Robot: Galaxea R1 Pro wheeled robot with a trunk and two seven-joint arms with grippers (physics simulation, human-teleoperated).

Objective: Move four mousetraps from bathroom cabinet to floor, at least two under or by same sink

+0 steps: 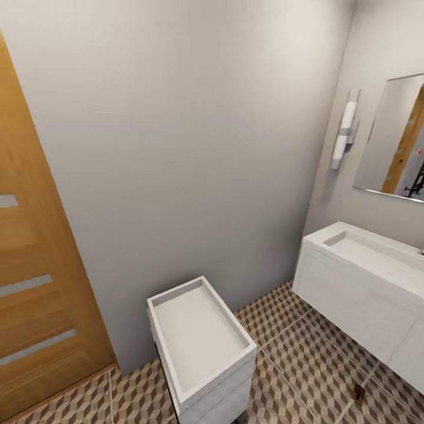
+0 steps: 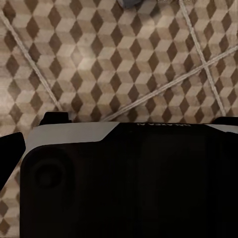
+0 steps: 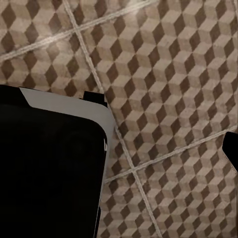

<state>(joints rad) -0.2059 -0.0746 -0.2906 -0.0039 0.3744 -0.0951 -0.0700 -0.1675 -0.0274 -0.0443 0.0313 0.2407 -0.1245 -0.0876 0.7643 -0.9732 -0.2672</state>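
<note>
One mousetrap (image 1: 358, 392), a tiny dark brown slab, lies on the cube-patterned bathroom floor (image 1: 306, 359) just in front of the white sink vanity (image 1: 359, 294) at the right. The cabinet is out of view. In the left wrist view my left gripper (image 2: 124, 130) hangs over the floor (image 2: 124, 59) above my own black-and-white base (image 2: 129, 183); a dark fingertip (image 2: 11, 153) shows at the frame's edge and nothing is between the fingers. My right gripper (image 3: 163, 148) hangs likewise, with a fingertip (image 3: 232, 145) at the edge.
A white open-topped box unit (image 1: 203, 347) stands against the grey wall, centre. A slatted wooden door (image 1: 35, 282) is at the left. A mirror (image 1: 394, 141) and a wall lamp (image 1: 345, 129) hang above the sink. Floor lies free between the box unit and the vanity.
</note>
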